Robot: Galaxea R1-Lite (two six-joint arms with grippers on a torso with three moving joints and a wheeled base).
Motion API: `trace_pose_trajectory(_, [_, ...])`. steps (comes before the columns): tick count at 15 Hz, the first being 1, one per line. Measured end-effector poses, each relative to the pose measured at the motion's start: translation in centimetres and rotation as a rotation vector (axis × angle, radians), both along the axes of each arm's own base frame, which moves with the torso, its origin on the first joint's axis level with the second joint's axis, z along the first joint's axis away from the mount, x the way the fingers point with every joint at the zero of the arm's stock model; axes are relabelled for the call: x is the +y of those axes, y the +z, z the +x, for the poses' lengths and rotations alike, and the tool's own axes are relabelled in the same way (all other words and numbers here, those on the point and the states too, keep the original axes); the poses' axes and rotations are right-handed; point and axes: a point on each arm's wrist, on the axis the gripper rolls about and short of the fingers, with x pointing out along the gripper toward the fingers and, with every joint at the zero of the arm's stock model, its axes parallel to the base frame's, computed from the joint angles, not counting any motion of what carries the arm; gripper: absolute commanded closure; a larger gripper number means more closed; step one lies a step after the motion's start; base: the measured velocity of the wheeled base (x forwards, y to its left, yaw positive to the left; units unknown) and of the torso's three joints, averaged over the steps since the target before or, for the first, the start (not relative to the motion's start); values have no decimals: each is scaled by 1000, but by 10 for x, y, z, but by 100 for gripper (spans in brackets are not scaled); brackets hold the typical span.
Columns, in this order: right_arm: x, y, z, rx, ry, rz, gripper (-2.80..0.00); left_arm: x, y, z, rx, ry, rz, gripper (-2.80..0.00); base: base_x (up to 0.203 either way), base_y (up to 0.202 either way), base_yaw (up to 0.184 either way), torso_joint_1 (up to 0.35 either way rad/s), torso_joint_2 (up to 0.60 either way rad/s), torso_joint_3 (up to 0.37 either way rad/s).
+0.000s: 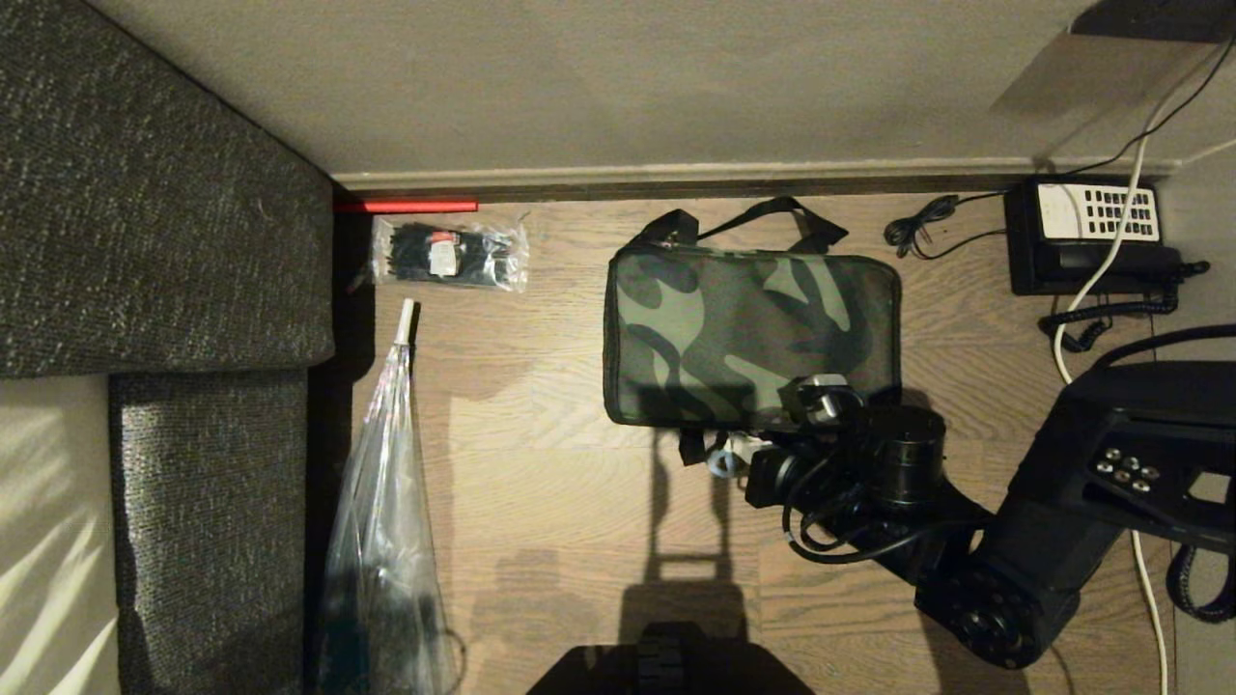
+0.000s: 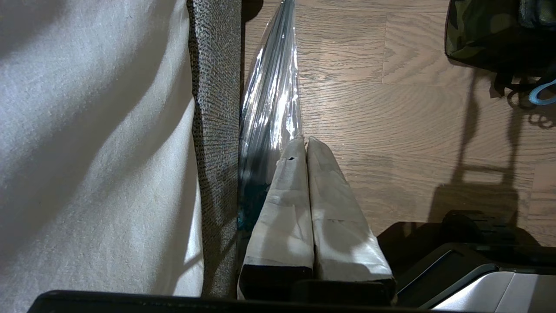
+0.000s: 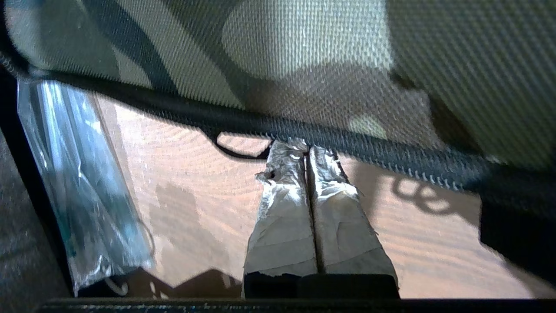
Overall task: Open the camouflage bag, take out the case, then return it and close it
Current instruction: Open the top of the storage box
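The camouflage bag lies flat and zipped on the wooden floor, its black straps toward the wall. My right gripper is at the bag's near edge. In the right wrist view its taped fingers are pressed together, and the right gripper touches the black zipper. A thin black pull loop runs into the tips. The case is hidden. My left gripper is shut and empty, parked low beside the sofa, with the bag's corner far off.
A grey sofa fills the left side. A clear packet of black cable ties and a long clear plastic umbrella lie next to it. A black telephone with cords sits by the wall on the right.
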Motion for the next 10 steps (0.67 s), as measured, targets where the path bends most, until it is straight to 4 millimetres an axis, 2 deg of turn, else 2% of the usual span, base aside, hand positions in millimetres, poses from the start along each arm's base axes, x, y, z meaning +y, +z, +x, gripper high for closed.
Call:
trace_pose_trajectory(4, [-8, -1, -13, 11, 15, -55, 0, 0, 0, 0, 0, 0, 0, 0, 0, 0, 0, 0, 0, 0])
trace_pose_trajectory(10, [-21, 6, -15, 9, -5, -54, 0, 0, 0, 0, 0, 0, 0, 0, 0, 0, 0, 0, 0, 0])
